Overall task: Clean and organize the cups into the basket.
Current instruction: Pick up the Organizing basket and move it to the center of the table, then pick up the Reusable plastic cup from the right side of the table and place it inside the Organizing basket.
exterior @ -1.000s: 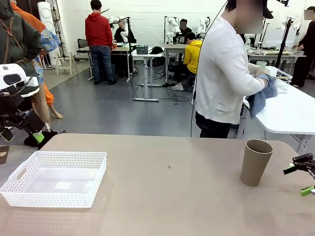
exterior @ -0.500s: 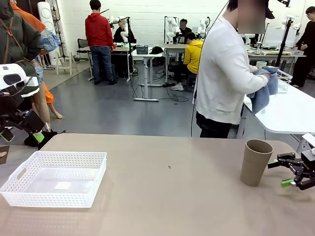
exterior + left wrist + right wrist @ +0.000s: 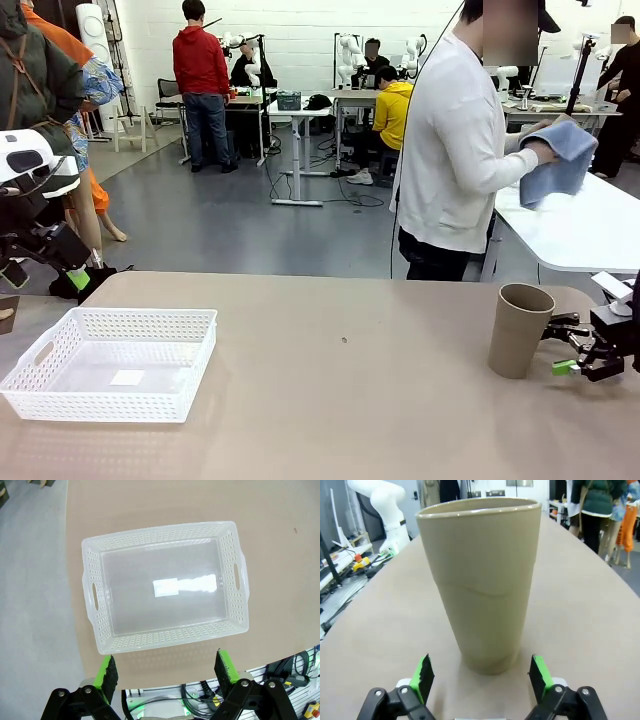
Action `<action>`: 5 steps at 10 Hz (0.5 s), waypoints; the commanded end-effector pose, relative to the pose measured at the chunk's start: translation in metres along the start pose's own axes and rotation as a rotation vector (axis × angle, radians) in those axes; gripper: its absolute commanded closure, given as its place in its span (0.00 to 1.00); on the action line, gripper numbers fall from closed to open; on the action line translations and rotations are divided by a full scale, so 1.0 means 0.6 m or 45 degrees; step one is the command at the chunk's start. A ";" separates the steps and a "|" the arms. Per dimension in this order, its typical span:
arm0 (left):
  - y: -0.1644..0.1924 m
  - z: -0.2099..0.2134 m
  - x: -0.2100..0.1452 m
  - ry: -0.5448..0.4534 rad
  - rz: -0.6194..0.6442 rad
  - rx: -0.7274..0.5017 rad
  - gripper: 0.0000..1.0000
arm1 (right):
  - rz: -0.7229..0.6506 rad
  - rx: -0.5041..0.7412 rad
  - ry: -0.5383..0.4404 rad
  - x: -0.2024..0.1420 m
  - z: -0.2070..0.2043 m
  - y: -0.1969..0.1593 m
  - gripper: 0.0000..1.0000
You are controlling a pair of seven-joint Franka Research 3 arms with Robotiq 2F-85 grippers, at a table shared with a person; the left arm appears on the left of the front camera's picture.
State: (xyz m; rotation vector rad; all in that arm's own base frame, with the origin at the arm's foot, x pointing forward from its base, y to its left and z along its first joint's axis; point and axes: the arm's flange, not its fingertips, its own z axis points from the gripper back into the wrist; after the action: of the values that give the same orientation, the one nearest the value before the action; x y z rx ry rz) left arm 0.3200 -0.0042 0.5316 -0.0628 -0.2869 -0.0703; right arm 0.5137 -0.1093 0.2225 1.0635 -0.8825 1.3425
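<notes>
Tan cup [image 3: 520,330] upright on worktop [image 3: 350,400], 3 o'clock side. Right gripper [image 3: 562,344] just beside it at its 3 o'clock, jaws wide, apart from it. White basket [image 3: 110,362] at 9 o'clock. Left gripper [image 3: 165,672] raised near it, jaws wide.

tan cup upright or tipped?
Upright: the tan cup stands on its narrow base on the table, open rim up.

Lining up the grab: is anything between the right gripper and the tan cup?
Nothing visible does. The open right gripper faces the upright tan cup directly, with just bare table around the cup's base, and it is not touching the cup yet.
</notes>
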 end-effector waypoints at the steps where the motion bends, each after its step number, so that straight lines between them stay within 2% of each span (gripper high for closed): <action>1: -0.003 0.002 0.001 0.004 0.023 0.031 0.00 | -0.020 0.005 -0.047 0.005 -0.017 -0.023 0.00; 5: -0.003 0.002 0.001 0.004 0.023 0.031 0.00 | -0.017 0.041 -0.075 0.007 -0.051 -0.042 0.00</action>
State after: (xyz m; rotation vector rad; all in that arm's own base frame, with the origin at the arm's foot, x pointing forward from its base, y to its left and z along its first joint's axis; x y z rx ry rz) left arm 0.3200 -0.0041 0.5316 -0.0629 -0.2869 -0.0701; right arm 0.5277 -0.0790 0.2141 1.1205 -0.8897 1.3531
